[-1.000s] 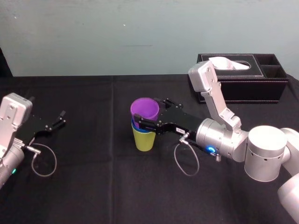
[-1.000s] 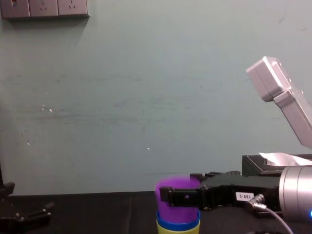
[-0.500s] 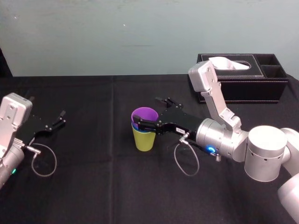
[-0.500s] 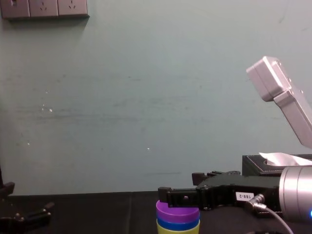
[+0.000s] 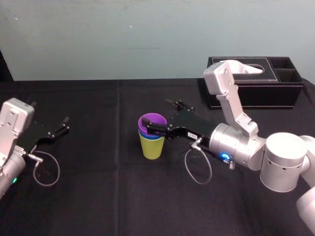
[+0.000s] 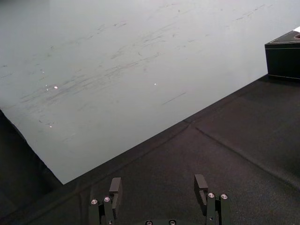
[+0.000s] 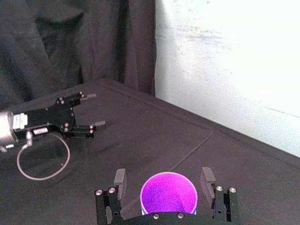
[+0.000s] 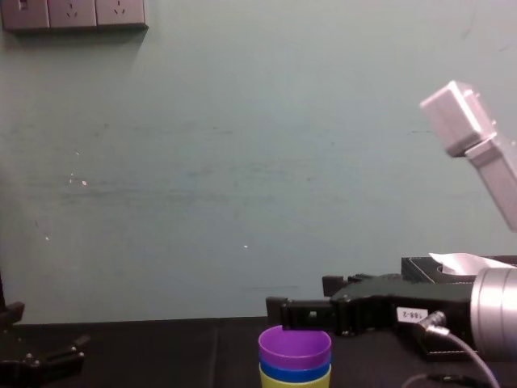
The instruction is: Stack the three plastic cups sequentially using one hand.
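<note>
The three plastic cups stand nested upright in the middle of the table: the purple cup (image 5: 152, 122) on top, the blue cup (image 5: 149, 136) showing as a rim band, the yellow-green cup (image 5: 151, 147) at the bottom. In the chest view the purple cup (image 8: 295, 346) sits over the blue cup (image 8: 295, 371). My right gripper (image 5: 158, 116) is open and straddles the top of the stack from the right. In the right wrist view the purple cup (image 7: 169, 194) lies between its fingers (image 7: 120, 178) with a gap on each side. My left gripper (image 5: 63, 124) rests open at the table's left.
A black tissue box (image 5: 256, 83) with white tissue stands at the back right, behind the right arm. A grey cable loop (image 5: 47, 169) lies by the left arm. Black cloth covers the table, with bare room in front of the cups.
The purple cup has dropped from the right gripper down into the blue cup. The right gripper has opened and drawn back slightly to the right. The left arm has not moved.
</note>
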